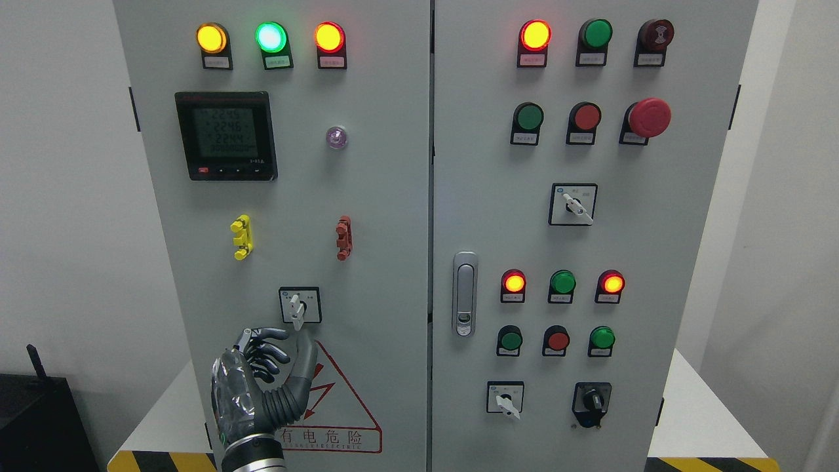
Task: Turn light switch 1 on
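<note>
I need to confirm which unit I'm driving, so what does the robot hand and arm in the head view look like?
Only the left robot hand shows. It has dark grey jointed fingers, a thick thumb with a ribbed, bellows-like black base, and a back covered in shiny, crinkled transparent wrap. A small green light glows near the wrist, above a silver metallic cuff with a black band. The right arm is out of view.

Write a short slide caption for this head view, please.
Left hand raised just below the rotary switch on the cabinet's left door.

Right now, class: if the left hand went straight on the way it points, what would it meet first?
Probably the rotary switch just above the left hand; the thumb tip is nearest its handle. Depth is unclear.
</note>
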Controlling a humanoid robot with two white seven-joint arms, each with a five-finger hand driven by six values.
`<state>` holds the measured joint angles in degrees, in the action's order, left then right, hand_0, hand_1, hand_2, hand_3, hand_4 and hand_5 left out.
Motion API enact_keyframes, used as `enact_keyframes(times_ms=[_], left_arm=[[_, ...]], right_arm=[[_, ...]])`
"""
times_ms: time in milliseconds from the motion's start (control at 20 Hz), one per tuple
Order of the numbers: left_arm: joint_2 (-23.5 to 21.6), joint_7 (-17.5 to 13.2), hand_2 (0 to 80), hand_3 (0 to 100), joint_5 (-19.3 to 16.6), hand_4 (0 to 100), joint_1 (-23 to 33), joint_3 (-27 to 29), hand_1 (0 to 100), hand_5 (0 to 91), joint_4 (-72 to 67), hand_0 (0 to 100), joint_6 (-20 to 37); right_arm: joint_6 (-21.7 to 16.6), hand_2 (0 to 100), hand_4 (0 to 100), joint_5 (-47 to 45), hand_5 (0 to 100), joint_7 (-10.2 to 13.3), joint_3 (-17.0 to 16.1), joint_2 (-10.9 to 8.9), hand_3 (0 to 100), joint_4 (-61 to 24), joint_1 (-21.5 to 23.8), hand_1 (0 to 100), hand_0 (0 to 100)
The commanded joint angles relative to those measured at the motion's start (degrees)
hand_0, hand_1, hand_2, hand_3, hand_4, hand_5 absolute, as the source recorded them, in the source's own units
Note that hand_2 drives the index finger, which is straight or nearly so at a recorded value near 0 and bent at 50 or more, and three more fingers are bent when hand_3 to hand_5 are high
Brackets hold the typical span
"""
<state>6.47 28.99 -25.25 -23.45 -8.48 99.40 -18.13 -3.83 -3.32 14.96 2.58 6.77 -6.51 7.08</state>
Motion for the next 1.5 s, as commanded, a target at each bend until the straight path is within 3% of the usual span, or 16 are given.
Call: enact_keyframes(times_ms=[0, 952, 1453], left_arm=[[0.21, 0.45, 48.7, 79, -0.24, 84, -1.25, -0.14, 63, 72.8, 0.00, 22, -0.85], [0.38, 0.89, 49.8, 78, -0.06, 84, -3.71, -0.05, 62, 72.3, -0.26, 19, -5.69], [0.38, 0.98, 55.2, 81, -0.06, 86, -3.71, -0.05, 60, 73.9, -0.18, 19, -5.86]], right_arm=[[0.05, 0, 0, -0.02, 0, -0.02, 0.06, 0.00, 0, 0.00, 0.04, 39, 12], [0.05, 0, 0, 0.06, 0, -0.02, -0.03, 0.00, 0, 0.00, -0.04, 39, 12], [0.05, 0, 0, -0.02, 0, -0.02, 0.06, 0.00, 0, 0.00, -0.04, 39, 12]])
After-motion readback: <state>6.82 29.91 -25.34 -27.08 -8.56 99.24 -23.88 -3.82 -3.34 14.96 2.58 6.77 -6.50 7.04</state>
